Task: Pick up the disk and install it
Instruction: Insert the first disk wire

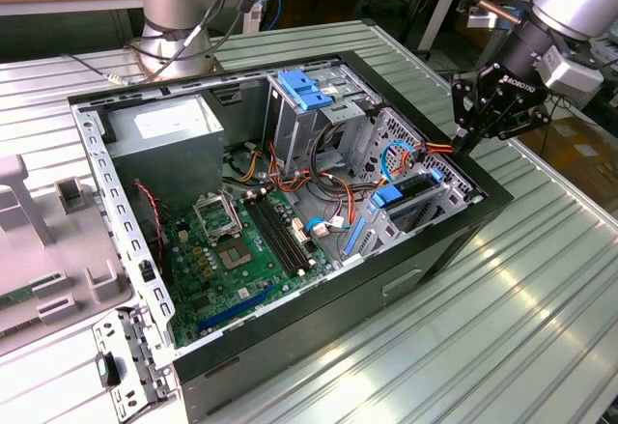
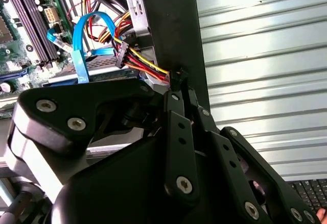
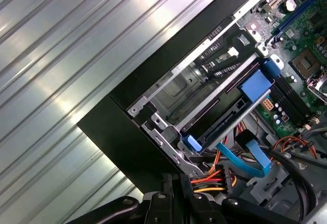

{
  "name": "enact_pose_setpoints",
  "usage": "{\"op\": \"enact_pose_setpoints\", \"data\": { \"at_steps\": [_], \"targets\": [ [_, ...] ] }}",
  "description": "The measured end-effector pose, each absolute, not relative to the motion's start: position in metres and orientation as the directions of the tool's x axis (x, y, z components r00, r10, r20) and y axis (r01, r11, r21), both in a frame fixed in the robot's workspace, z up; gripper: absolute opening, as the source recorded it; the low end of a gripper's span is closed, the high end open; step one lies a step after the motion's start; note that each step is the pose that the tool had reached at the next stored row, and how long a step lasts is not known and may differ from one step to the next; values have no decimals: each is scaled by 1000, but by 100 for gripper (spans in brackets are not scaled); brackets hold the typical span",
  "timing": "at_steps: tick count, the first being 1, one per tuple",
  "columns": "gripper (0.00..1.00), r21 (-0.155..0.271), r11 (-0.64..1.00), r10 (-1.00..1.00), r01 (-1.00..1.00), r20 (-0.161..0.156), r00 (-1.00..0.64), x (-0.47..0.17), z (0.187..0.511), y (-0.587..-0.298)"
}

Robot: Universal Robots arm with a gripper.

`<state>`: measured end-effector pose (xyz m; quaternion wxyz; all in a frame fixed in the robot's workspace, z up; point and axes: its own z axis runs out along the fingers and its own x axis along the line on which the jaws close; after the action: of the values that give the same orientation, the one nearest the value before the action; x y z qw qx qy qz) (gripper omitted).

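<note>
While the gripper hangs closed at the open computer case's rim, fingertips pinching the red-and-yellow power wires, the first wrist view shows the disk seated on edge in its bay, blue rails showing. The writing ROBOTIQ is readable on the gripper.

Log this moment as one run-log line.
gripper: shut, at the case edge on the exterior view's right | touching: red-yellow power cable | disk: seated in its bay, blue rails | held: the same cable
</note>
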<state>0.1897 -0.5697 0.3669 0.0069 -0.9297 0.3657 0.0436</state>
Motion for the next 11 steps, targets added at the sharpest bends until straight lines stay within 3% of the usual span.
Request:
{"op": "enact_pose_setpoints", "data": {
  "at_steps": [11],
  "targets": [
    [17,11,-733,-678,-681,-93,729,174,367,-569]
  ]
}}
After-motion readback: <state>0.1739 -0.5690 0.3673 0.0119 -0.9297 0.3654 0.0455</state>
